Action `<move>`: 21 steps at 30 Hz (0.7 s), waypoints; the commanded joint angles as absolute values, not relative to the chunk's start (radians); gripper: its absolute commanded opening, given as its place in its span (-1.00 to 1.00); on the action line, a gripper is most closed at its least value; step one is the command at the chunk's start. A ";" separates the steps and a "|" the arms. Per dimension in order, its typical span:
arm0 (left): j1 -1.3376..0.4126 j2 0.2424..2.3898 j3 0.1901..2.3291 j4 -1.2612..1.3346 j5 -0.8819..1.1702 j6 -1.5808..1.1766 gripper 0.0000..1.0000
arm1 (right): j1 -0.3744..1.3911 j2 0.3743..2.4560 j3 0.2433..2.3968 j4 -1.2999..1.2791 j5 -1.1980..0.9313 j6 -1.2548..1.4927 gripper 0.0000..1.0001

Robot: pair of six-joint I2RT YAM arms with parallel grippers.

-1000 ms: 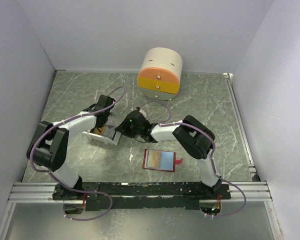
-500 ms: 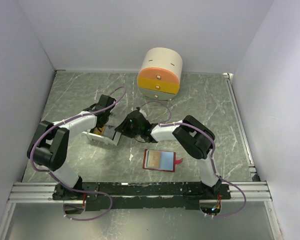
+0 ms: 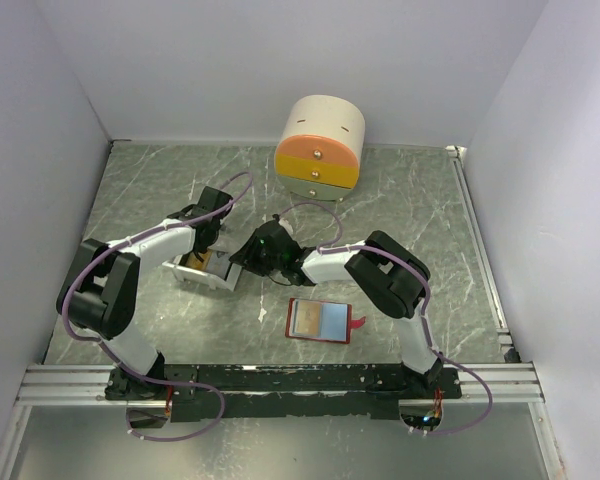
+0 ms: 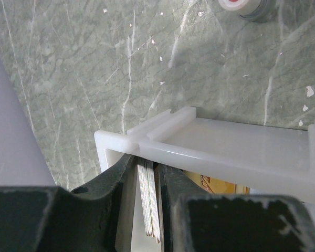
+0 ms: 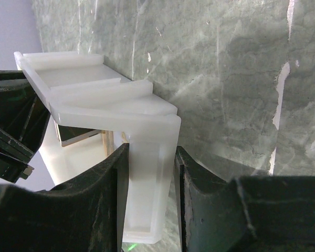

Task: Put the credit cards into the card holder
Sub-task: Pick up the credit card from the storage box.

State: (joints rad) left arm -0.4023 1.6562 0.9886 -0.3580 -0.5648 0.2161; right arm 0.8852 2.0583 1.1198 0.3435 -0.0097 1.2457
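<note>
Pale-edged credit cards (image 4: 149,206) inside left pincer (image 4: 147,169)

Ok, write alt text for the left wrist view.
The left gripper pinches a thin stack of credit cards, seen edge-on, at the corner of a white tray on a green marbled table.

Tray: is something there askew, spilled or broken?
Nothing looks spilled or broken. The tray lies slightly askew to the table edge; the right gripper clamps its end wall and the left gripper pinches a few cards on edge inside it. The card holder lies open, apart.
</note>
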 commanded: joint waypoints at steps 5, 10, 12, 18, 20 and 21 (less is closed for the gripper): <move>-0.374 1.653 1.026 -0.367 -0.732 0.258 -0.64 | 0.881 2.074 1.084 0.227 0.000 1.214 -0.30; -0.374 1.650 1.034 -0.370 -0.738 0.252 -0.55 | 0.881 2.077 1.084 0.227 0.000 1.214 -0.30; -0.374 1.649 1.030 -0.363 -0.737 0.252 -0.54 | 0.881 2.077 1.084 0.227 0.000 1.214 -0.29; -0.374 1.639 1.019 -0.348 -0.731 0.253 -0.49 | 0.881 2.077 1.086 0.225 0.000 1.215 -0.29; -0.374 1.633 1.014 -0.345 -0.720 0.255 -0.43 | 0.882 2.077 1.086 0.227 0.000 1.214 -0.29; -0.374 1.630 1.011 -0.343 -0.715 0.255 -0.41 | 0.881 2.077 1.085 0.227 0.000 1.213 -0.29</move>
